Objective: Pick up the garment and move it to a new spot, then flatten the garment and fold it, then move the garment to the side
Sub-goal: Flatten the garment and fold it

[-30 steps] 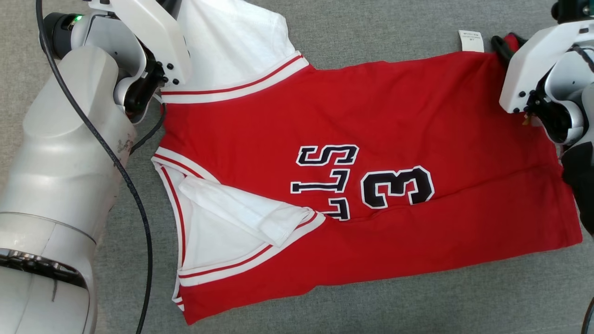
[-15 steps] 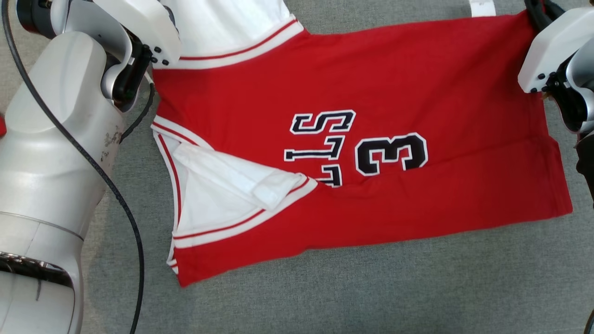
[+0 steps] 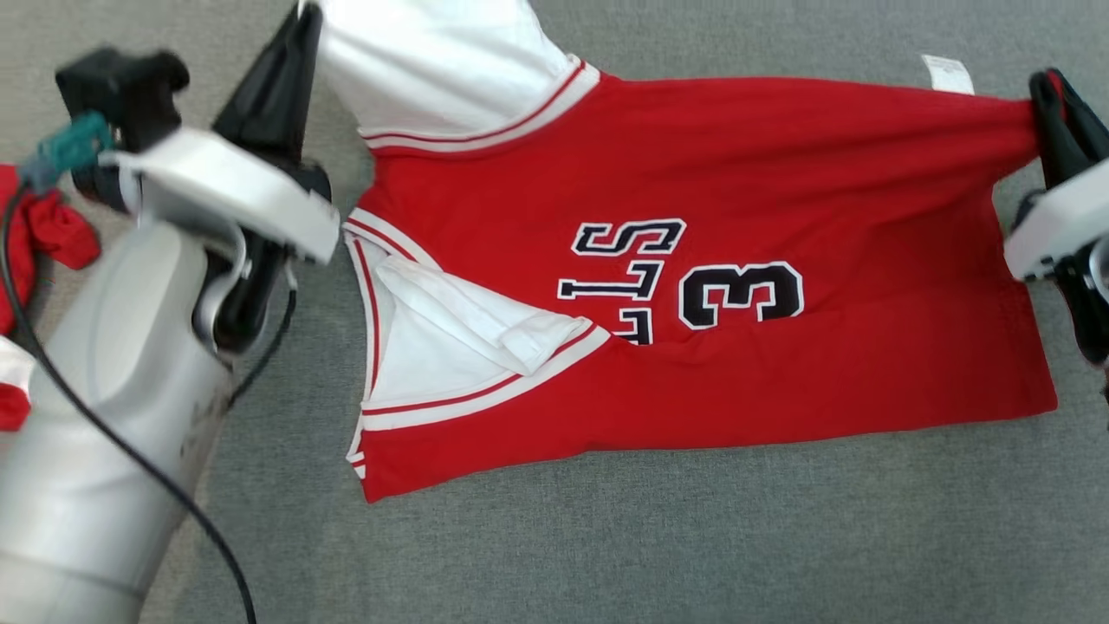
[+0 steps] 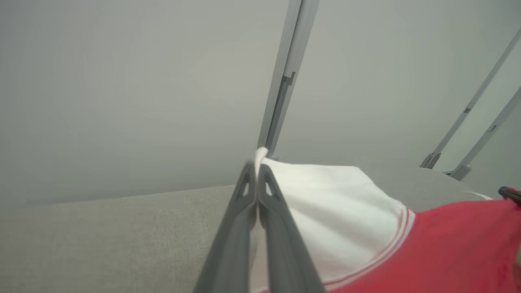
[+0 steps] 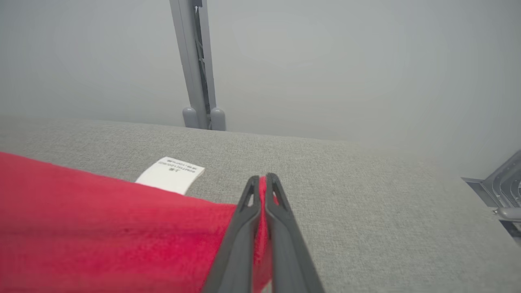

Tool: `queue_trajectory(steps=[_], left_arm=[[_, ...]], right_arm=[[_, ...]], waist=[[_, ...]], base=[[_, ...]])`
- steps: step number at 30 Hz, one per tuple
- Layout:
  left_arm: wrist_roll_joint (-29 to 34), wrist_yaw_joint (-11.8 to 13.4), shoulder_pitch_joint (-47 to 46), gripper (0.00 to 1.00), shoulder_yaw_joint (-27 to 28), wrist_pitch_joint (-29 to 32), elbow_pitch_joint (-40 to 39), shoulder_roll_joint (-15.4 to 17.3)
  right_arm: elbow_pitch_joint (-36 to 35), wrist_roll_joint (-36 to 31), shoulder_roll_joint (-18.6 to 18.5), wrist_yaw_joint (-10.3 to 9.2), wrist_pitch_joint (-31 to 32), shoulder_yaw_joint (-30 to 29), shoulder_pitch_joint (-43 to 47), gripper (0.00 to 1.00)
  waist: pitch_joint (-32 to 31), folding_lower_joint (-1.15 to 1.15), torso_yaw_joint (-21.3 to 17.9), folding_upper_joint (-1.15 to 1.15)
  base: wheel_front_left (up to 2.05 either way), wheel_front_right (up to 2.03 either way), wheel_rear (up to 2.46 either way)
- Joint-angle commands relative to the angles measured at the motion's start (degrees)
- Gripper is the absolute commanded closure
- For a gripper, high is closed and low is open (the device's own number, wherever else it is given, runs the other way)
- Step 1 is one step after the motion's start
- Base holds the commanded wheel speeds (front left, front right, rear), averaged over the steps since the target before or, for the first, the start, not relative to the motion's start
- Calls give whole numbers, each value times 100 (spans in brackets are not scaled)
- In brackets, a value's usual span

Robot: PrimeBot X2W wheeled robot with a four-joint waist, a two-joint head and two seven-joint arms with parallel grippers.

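The garment is a red jersey with white sleeves, white and red trim and black lettering. It lies spread sideways across the grey cloth surface, its far edge lifted taut between both arms. My left gripper is shut on the white sleeve at the far left corner; the left wrist view shows white cloth pinched at the tips. My right gripper is shut on the red hem at the far right corner, with red fabric squeezed between its fingers. A white care label lies by that corner.
Another red and white piece of cloth lies at the left edge, behind my left arm. Grey frame posts rise beyond the far edge of the surface. Bare grey surface stretches in front of the garment.
My right gripper has closed on the red hem corner. Both arms have raised the garment's far edge and pulled it taut. The head camera has shifted too.
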Motion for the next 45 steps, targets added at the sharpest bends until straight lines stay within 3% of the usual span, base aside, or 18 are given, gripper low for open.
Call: queue_trajectory(steps=[1, 5, 15, 19, 34, 36, 37, 38, 39, 40, 41, 45], left_arm=[[-65, -6, 195, 100, 43, -45, -168, 60], [-328, 164, 1075, 100, 147, -23, -1034, 223], [-786, 867, 2779, 100, 203, 350, -3052, 532], [-878, 1054, 3165, 100, 132, 487, -3492, 571], [-1029, 1378, 3865, 100, -133, 672, -3571, 485], [-1129, 1336, 3932, 100, -158, 686, -3494, 398], [-1241, 1266, 3982, 100, -175, 732, -3449, 340], [-1305, 1204, 3985, 66, -191, 751, -3395, 313], [-1393, 1193, 3988, 45, -163, 765, -3312, 287], [-1400, 1171, 3986, 5, -151, 745, -3235, 292], [-1406, 1147, 3988, 0, -149, 712, -3152, 270], [-1429, 1151, 3988, 0, -19, 465, -2993, 162]], right_arm=[[-31, 82, -108, -3, -108, -33, 144, 100], [-192, 379, -265, -3, -317, -13, 613, 100], [-759, 800, -603, -2, -564, 120, 1638, 100], [-797, 847, -672, -2, -576, 113, 1839, 100], [-464, 870, -492, -2, -647, 78, 2233, 100], [-398, 875, -457, -3, -651, 89, 2248, 100], [-347, 900, -428, -3, -651, 91, 2270, 94], [-287, 937, -373, -2, -652, 78, 2282, 68], [-265, 950, -324, -2, -654, 66, 2274, 40], [-249, 958, -300, -2, -657, 55, 2260, 0], [-240, 932, -282, -2, -661, 24, 2235, 0], [-566, 701, -109, -2, -655, -503, 2153, 0]], waist=[[-137, 0, 82, 0], [-316, 0, 189, 0], [-495, 0, 338, 0], [-494, 0, 362, 0], [-529, 0, 339, 0], [-550, 0, 320, 0], [-561, 0, 312, 0], [-573, 0, 301, 0], [-592, 0, 291, 0], [-608, 0, 278, 0], [-628, 0, 262, 0], [-727, 0, 204, 0]], base=[[0, 0, 0], [0, 0, 0], [0, 0, 0], [0, 0, 0], [0, 0, 0], [0, 0, 0], [0, 0, 0], [0, 0, 0], [0, 0, 0], [0, 0, 0], [0, 0, 0], [0, 0, 0]])
